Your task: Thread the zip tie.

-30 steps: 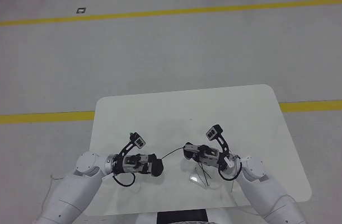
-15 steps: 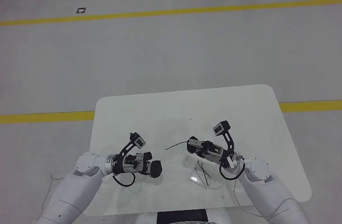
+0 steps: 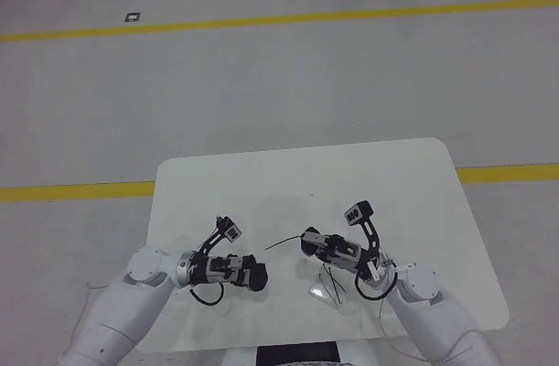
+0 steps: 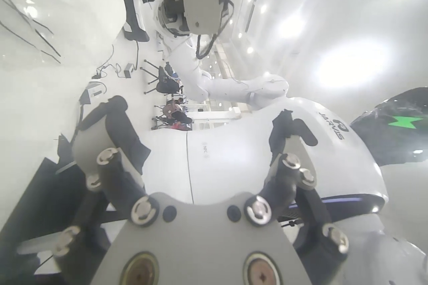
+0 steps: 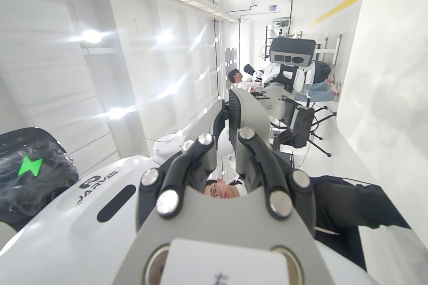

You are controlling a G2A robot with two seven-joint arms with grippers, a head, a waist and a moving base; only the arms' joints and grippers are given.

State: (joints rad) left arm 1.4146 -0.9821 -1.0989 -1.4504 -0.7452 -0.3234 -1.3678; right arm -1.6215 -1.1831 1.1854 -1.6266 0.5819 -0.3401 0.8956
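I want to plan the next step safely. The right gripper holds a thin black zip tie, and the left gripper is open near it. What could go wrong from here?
The thin black zip tie juts free from the shut right gripper, so its tip may flex and miss.
The open left gripper holds nothing; closing off-line could knock the tip aside.
The clear plastic bag lies close by the right arm; a low move might drag it.

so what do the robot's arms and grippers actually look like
The left arm and right arm have rounded white shells, black cables looped at the wrists and small cameras on black brackets. The left gripper and right gripper have grey metal bases, silver screws, black links and grey fingers.
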